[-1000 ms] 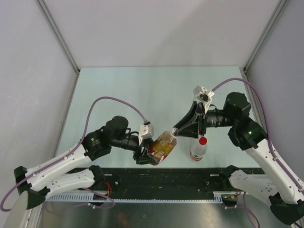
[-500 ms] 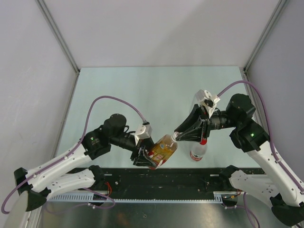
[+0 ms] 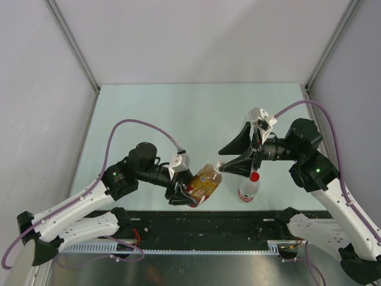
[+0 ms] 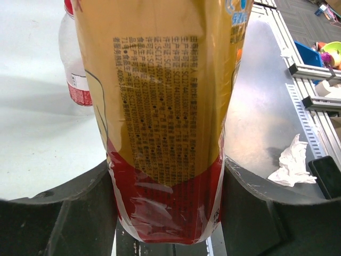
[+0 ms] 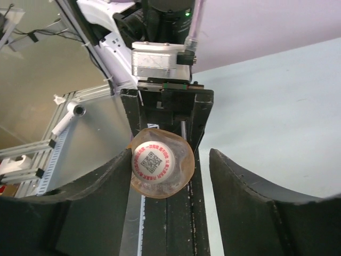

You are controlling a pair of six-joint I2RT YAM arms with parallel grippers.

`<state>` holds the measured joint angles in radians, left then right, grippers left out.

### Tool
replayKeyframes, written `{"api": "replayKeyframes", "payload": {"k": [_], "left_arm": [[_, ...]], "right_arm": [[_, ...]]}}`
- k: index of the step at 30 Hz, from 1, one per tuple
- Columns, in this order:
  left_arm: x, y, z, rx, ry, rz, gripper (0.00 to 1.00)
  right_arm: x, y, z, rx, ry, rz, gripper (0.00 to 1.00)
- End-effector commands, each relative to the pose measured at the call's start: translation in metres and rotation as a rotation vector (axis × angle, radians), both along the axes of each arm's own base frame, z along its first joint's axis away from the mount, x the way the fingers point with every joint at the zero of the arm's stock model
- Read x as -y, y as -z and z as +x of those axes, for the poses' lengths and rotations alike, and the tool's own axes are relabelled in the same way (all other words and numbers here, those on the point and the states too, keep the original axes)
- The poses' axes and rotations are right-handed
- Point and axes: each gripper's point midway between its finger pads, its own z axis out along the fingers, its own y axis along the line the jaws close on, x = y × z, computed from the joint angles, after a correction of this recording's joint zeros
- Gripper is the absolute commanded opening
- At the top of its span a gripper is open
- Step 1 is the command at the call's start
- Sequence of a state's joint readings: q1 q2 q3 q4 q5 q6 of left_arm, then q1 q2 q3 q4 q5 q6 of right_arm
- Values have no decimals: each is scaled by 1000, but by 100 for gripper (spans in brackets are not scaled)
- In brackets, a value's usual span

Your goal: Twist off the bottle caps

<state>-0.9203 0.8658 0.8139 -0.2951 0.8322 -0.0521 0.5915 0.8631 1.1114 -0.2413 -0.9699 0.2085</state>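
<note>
Zero caps off in view: left gripper (image 4: 168, 176) clamps the amber bottle (image 4: 160, 96), right gripper (image 5: 170, 160) gapes around its white cap (image 5: 153, 161); red cap (image 3: 254, 176) also on

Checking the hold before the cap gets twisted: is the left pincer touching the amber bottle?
Touching: in the left wrist view, the left pincer has both fingers pressed against the amber bottle.

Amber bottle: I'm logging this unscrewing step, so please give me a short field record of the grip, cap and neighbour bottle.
held by: left gripper, shut on the amber bottle, tilted
white cap: on the neck, between the open jaws of the right gripper
other bottle: upright on the table, red cap on
</note>
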Motion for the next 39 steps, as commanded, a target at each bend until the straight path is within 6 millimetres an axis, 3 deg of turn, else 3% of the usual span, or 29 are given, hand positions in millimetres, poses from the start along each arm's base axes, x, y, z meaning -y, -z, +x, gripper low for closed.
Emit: {"api": "replayKeyframes", "payload": {"k": [1,8,28,34,39], "left_arm": [[-2,-30,-13,137,101,-143,0],[-7,-33,-13,153,84,-159,0],[-17,-37,0,187,10,-180,0],[-17,-31,13,197,-70,-160,0],[-18,-22,32,209,-183,-122,0]], "right_arm": [[5,-6,37,45,199,0,64],[6,8,51,30,257,-45,67],[18,25,64,27,328,-112,70],[16,17,60,31,310,-84,71],[11,3,50,23,253,-29,85]]}}
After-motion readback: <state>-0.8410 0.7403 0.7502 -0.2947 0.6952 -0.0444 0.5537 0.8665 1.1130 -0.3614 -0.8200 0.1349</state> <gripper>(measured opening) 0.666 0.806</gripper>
